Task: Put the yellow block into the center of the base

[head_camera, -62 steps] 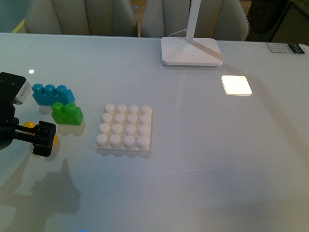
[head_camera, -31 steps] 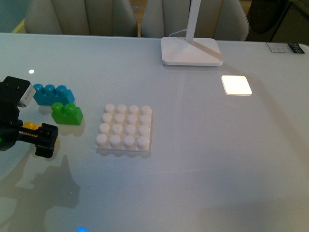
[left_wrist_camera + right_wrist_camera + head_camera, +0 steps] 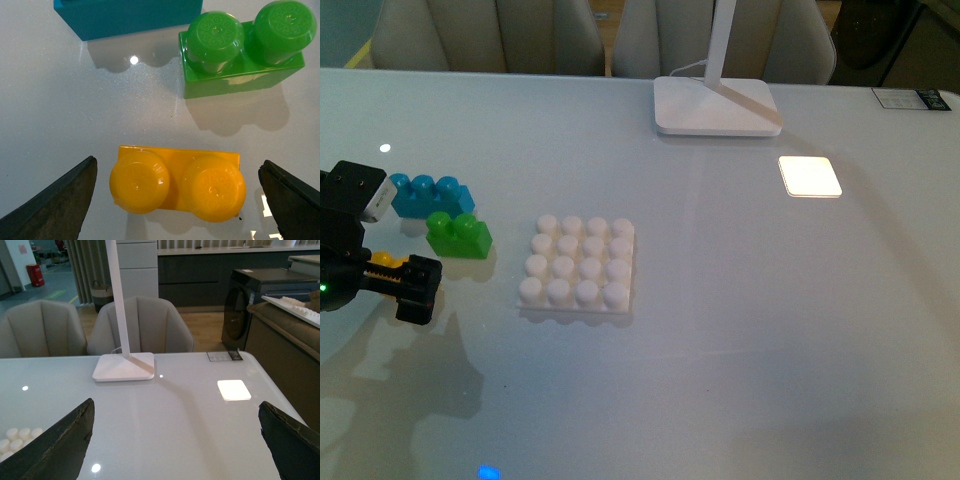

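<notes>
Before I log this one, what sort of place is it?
Probably a home-style dining area or showroom rather than a lab: padded chairs at a glossy white table, a lamp on it, dark cabinets behind.

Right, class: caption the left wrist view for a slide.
Left gripper, fingers open, straddles the yellow block; green brick nearby.

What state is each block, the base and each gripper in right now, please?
yellow block: on the table, studs up, not gripped
left gripper: open, straddling the yellow block
right gripper: open, empty
base: flat, studs bare
green brick: on the table, studs up
blue brick: on the table
</notes>
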Controlling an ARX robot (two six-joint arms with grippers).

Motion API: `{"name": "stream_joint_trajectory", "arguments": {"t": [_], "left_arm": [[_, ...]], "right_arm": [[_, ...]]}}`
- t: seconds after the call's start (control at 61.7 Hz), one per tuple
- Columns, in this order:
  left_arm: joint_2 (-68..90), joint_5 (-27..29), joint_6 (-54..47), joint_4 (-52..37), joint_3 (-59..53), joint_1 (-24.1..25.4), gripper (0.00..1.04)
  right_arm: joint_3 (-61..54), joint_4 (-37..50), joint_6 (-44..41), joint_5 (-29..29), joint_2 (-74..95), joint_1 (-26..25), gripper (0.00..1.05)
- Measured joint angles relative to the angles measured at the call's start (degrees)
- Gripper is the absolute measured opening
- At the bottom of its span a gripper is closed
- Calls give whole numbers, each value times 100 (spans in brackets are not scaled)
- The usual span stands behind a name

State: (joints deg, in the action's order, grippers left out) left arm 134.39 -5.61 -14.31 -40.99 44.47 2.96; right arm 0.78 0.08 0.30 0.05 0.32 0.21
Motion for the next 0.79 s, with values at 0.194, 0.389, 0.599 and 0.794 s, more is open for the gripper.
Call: {"name": "stream_joint_trajectory", "arguments": {"t": [0.194, 0.389, 0.599, 0.794], "left_arm": [[4, 22, 0, 15, 33, 0, 97], [74, 81, 7, 50, 37, 0, 82], [94, 118, 20, 83, 59, 0, 64], [72, 138, 70, 129, 61, 0, 64]], "right_arm": [[0, 0, 0, 0, 0, 0, 96], [0, 0, 0, -2, 0, -2, 96], [0, 0, 0, 0, 0, -2, 96], [0, 0, -2, 0, 0, 0, 96]]}}
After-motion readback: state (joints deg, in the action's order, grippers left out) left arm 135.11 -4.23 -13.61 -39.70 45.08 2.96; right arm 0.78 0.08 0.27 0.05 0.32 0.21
